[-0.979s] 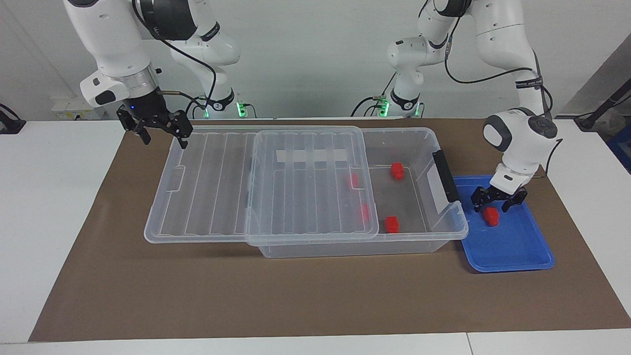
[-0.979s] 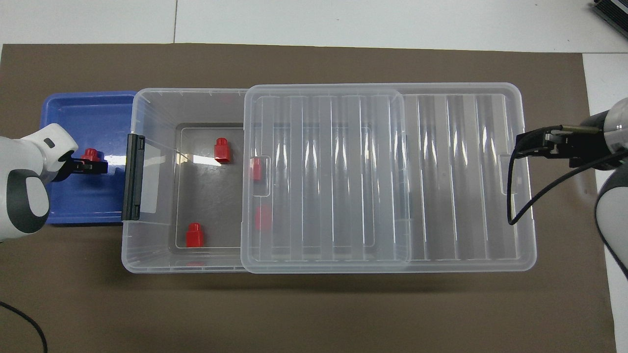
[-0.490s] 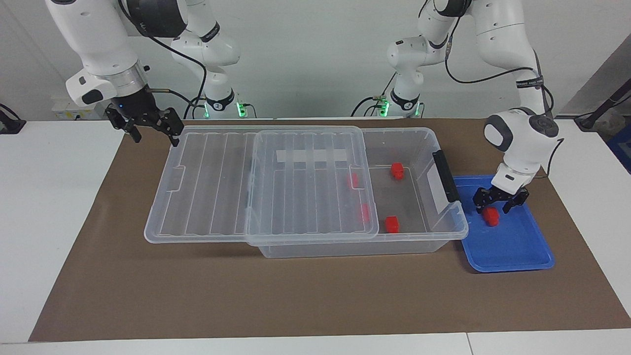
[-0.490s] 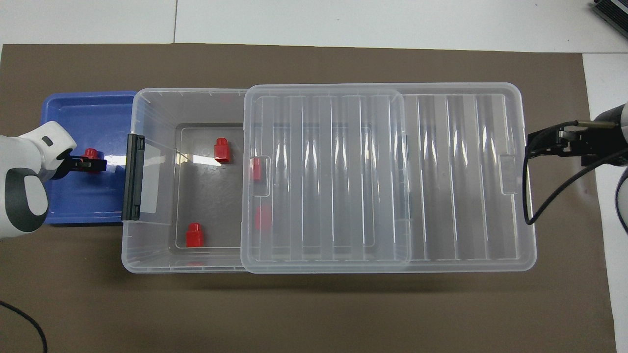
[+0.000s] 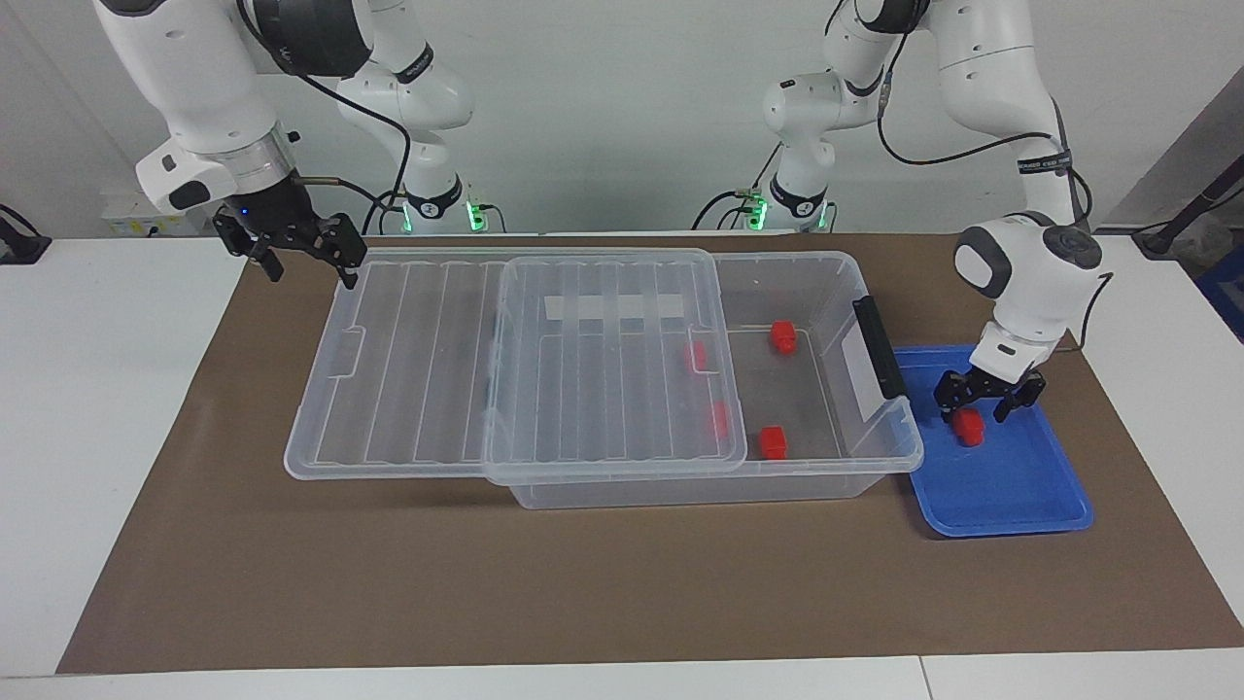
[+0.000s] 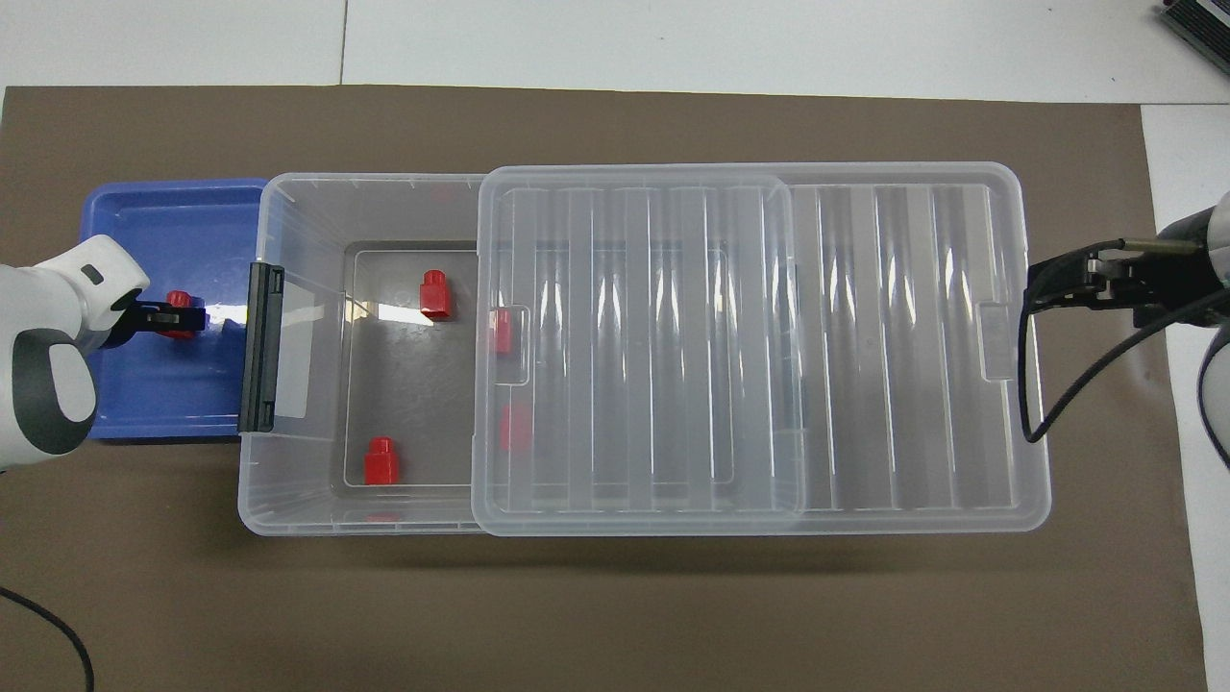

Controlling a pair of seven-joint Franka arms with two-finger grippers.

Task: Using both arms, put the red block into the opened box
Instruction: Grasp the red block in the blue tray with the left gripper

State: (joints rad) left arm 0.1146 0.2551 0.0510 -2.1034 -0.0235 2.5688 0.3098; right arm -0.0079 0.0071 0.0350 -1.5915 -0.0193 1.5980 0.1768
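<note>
Movement since a second ago is showing mostly at the left gripper, whose fingers are closing: the right gripper has hardly moved, hanging over the brown mat (image 5: 243,408) just off the corner of the lid (image 5: 505,365), with its fingers spread apart and nothing between them. The left gripper (image 5: 984,401) is hanging at the same height over the blue tray (image 5: 1011,496) as before, its fingers straddling the red block (image 5: 968,427) lying in the tray; whether they are pressing on the block I cannot tell. The box (image 5: 836,467) is standing with its lid slid toward the right arm's end, leaving the end with the black latch (image 5: 878,346) uncovered (two red blocks are lying in the open part, two more are showing through the lid).

Seen from overhead, the left gripper (image 6: 183,318) is covering most of the red block (image 6: 177,299) in the blue tray (image 6: 154,216), beside the latch end of the box (image 6: 298,500). The right gripper (image 6: 1055,287) is sitting at the lid's (image 6: 769,346) outer edge.
</note>
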